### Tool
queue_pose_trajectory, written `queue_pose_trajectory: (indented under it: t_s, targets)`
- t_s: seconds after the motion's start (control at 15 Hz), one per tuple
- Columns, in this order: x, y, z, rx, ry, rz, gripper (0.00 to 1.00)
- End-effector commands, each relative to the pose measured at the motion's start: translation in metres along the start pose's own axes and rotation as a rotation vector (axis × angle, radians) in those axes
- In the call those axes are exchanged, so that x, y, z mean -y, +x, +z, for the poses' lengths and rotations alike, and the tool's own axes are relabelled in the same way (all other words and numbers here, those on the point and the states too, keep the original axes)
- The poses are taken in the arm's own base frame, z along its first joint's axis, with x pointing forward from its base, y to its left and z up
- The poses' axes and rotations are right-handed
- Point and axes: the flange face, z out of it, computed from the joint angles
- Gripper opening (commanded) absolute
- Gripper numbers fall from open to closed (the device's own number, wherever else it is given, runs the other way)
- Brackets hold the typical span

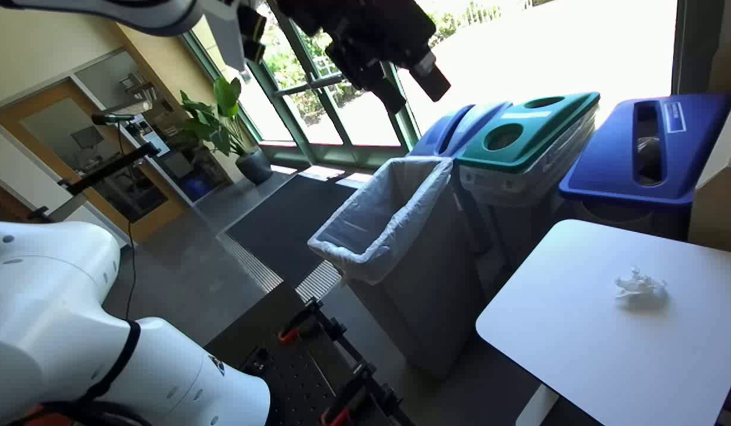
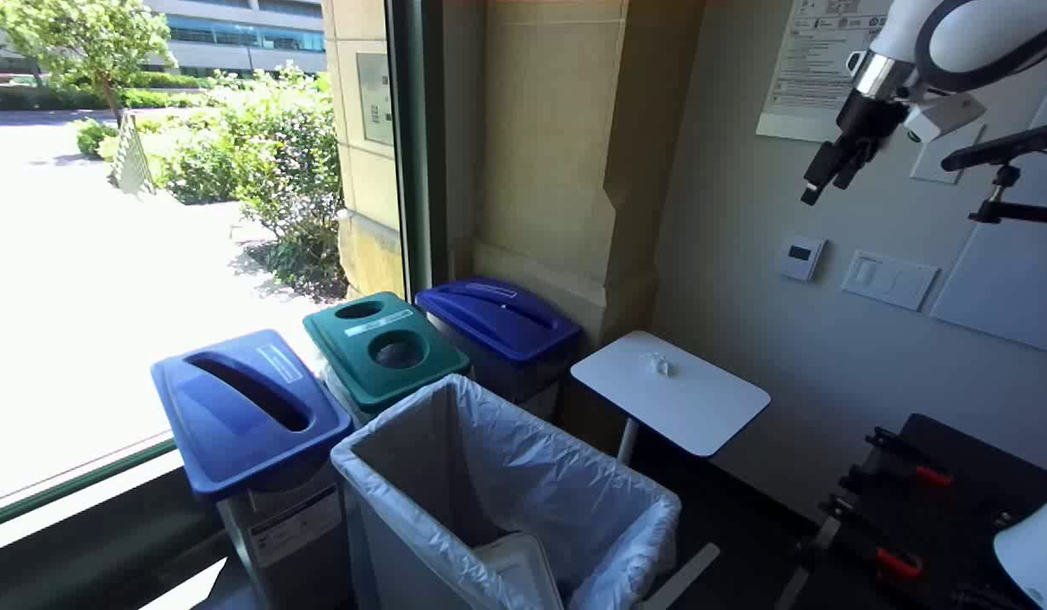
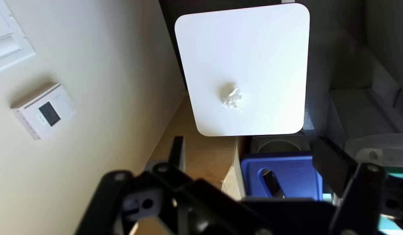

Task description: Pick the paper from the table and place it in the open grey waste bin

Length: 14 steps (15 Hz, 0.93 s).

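Note:
The crumpled white paper (image 1: 640,286) lies on the white table (image 1: 578,349). Paper (image 2: 659,365) and table (image 2: 697,415) also show in an exterior view, and paper (image 3: 233,99) and table (image 3: 253,49) in the wrist view. The open grey waste bin (image 1: 424,296), lined with a whitish bag, stands beside the table; it also shows in an exterior view (image 2: 557,483) with a pale object (image 2: 523,566) inside. My gripper (image 1: 414,92), also seen in an exterior view (image 2: 828,182), is high above the table. In the wrist view its fingers (image 3: 255,156) are wide apart with nothing between them.
A green-lidded bin (image 2: 384,352) and two blue-lidded bins (image 2: 252,411) (image 2: 502,318) stand in a row by the window. A wall with a thermostat (image 2: 801,258) borders the table. A black platform with clamps (image 1: 306,367) carries the arm's base.

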Motion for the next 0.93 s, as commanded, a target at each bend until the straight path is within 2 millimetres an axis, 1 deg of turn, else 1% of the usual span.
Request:
queue_pose_trajectory:
  t_s: [0.0,0.33,0.47,0.67,0.8,0.87]
  targets:
    - [0.000,0.000,-0.001,0.001,0.000,0.000,1.00]
    - [0.000,0.000,-0.001,0.001,0.000,0.000,1.00]
    - [0.002,0.006,0.008,0.001,0.002,0.007,1.00]
    - [0.004,0.014,0.035,0.026,0.007,-0.008,1.00]
    - [0.003,0.017,0.059,0.023,0.018,0.010,1.00]
    - [0.002,0.020,0.075,0.034,0.033,0.000,1.00]
